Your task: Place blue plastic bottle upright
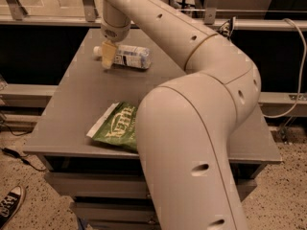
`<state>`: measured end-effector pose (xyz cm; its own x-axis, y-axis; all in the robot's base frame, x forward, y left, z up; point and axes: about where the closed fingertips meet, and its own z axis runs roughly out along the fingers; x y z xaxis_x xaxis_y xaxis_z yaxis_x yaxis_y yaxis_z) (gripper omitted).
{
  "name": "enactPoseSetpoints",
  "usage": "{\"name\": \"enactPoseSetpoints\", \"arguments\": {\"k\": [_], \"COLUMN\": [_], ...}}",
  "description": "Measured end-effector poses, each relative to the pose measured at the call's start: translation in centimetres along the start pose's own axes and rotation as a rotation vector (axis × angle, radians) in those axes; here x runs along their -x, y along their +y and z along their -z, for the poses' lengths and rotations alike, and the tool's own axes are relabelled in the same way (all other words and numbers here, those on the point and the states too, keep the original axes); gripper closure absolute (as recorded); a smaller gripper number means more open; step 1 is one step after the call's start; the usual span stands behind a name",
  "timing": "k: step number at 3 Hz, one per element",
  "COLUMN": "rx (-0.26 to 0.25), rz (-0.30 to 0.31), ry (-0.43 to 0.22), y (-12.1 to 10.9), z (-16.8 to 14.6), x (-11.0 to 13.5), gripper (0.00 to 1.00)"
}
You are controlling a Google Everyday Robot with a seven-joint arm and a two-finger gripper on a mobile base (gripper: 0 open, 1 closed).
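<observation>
Smooth claw (109, 56) beside clear plastic bottle (133, 57), on matt table (72, 107); glossy bag (118, 128).

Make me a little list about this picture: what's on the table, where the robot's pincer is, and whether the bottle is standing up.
table: grey tabletop
bottle: blue plastic bottle lying on its side at the far end, white cap pointing left
pincer: pincer down at the bottle's cap end, in front of its neck; whether it grips cannot be told
snack: green chip bag lying flat near the front edge, partly hidden by the arm
floor: black sneaker at the bottom left
job: not yet done, bottle not upright
</observation>
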<state>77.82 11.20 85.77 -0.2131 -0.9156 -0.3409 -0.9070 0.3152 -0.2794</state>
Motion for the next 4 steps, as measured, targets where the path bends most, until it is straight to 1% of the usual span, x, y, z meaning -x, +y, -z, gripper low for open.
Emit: {"name": "enactPoseSetpoints", "arguments": {"k": [1, 2, 3, 4], "rx": [-0.011, 0.002, 0.007, -0.009], "rz": [0.023, 0.058, 0.077, 0.082], "ry": [0.029, 0.045, -0.029, -0.197], "y": [-0.2, 0.4, 0.7, 0.6], "z": [0.4, 0.8, 3.7, 9.3], "x": [-0.2, -0.6, -0.5, -0.4], "gripper": [0.48, 0.72, 0.95, 1.0]}}
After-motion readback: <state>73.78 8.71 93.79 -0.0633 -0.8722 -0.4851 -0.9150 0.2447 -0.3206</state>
